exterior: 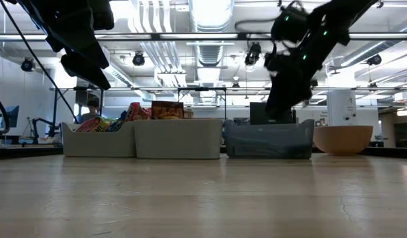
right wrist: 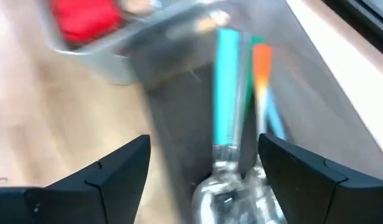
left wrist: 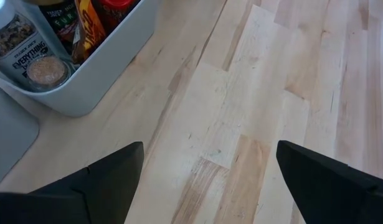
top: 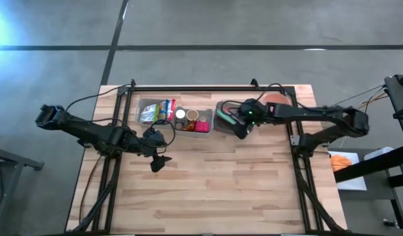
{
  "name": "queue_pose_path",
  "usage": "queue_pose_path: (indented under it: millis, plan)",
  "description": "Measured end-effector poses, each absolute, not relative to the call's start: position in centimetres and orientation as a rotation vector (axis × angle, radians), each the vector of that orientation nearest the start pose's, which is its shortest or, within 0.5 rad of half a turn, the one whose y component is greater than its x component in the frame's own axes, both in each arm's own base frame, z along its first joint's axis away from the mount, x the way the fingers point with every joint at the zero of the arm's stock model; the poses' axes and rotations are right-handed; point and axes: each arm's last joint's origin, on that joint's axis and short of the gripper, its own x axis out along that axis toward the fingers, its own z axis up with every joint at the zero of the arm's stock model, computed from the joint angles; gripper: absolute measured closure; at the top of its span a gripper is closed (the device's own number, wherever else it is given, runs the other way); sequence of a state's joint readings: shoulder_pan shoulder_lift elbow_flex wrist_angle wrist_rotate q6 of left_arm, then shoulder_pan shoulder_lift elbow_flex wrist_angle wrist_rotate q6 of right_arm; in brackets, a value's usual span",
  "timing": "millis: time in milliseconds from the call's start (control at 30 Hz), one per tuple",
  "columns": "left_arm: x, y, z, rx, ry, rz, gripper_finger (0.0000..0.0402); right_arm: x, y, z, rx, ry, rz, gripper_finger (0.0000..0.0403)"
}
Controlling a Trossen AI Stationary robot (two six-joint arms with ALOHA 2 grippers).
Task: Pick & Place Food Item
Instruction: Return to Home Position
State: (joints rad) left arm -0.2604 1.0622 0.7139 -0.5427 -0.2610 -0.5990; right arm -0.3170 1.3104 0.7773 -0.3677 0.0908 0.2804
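Wooden table [top: 214,183], bins along its far side. Right gripper [top: 241,129] hovers over black bin [exterior: 266,142], fingers spread wide, holding nothing; what appears to be the blue spoon [right wrist: 227,87] lies inside. Left gripper [top: 158,162], likewise spread and empty, hangs near right gray bin [exterior: 178,139].

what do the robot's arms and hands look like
The left arm and right arm are slim, matte black jointed links with loose black cables looping alongside. The left hand and right hand each end in two flat, wedge-shaped dark fingers. Small green lights glow near the right wrist.
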Motion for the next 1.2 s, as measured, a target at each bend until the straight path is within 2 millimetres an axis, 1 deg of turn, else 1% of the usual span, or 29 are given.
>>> queue_pose_path:
  millis: [133, 233, 300, 367, 433, 533, 567, 667, 733, 800, 900, 1000, 1100, 1200]
  plan:
    - [19.8, -4.5, 23.3, -0.309, 0.823, 0.244, 0.0032, 22.9, -6.3, 23.2, 0.406, 0.781, -0.398, 0.0106]
    - [19.8, -4.5, 23.3, -0.306, 0.827, 0.244, 0.0032, 22.2, -5.0, 24.6, 0.392, 0.739, -0.327, 0.0106]
    - [19.8, -4.5, 23.3, -0.313, 0.826, 0.247, 0.0032, 21.6, -4.5, 25.3, 0.376, 0.716, -0.302, 0.0106]
    - [19.8, -4.5, 23.3, -0.308, 0.826, 0.245, 0.0032, 20.9, -3.9, 25.8, 0.442, 0.703, -0.311, 0.0106]
    - [19.8, -4.4, 23.3, -0.305, 0.815, 0.25, 0.0032, 20.3, -3.4, 26.1, 0.493, 0.706, -0.317, 0.0106]
    - [20.1, -4.4, 23.6, -0.307, 0.774, 0.265, 0.0032, 19.8, -2.4, 26.4, 0.472, 0.678, -0.274, 0.0106]
    - [20.1, -4.4, 23.6, -0.281, 0.764, 0.264, 0.0032, 19.8, -2.0, 26.4, 0.451, 0.664, -0.246, 0.0106]
    - [20.8, -4.1, 24.3, -0.157, 0.67, 0.27, 0.0032, 20.0, -0.7, 25.9, 0.348, 0.597, -0.127, 0.0106]
    - [21.1, -3.6, 25.0, -0.145, 0.606, 0.248, 0.0032, 20.1, -0.1, 25.6, 0.327, 0.519, -0.027, 0.0106]
    - [21.0, -2.9, 26.1, -0.159, 0.538, 0.212, 0.0032, 20.2, 0.2, 25.4, 0.316, 0.434, 0.082, 0.0106]
    - [19.8, -1.5, 27.6, -0.187, 0.46, 0.205, 0.0032, 19.9, 0.3, 25.3, 0.289, 0.337, 0.213, 0.0106]
    - [17.9, -0.8, 28.0, -0.2, 0.397, 0.189, 0.0032, 19.0, 0.1, 25.3, 0.28, 0.336, 0.219, 0.0106]
    - [15.6, -0.6, 27.3, -0.192, 0.345, 0.171, 0.0032, 17.8, -0.1, 25.1, 0.251, 0.343, 0.203, 0.0106]
    - [13.3, -0.4, 25.7, -0.193, 0.281, 0.172, 0.0032, 16.5, -0.1, 25.2, 0.22, 0.291, 0.211, 0.0106]
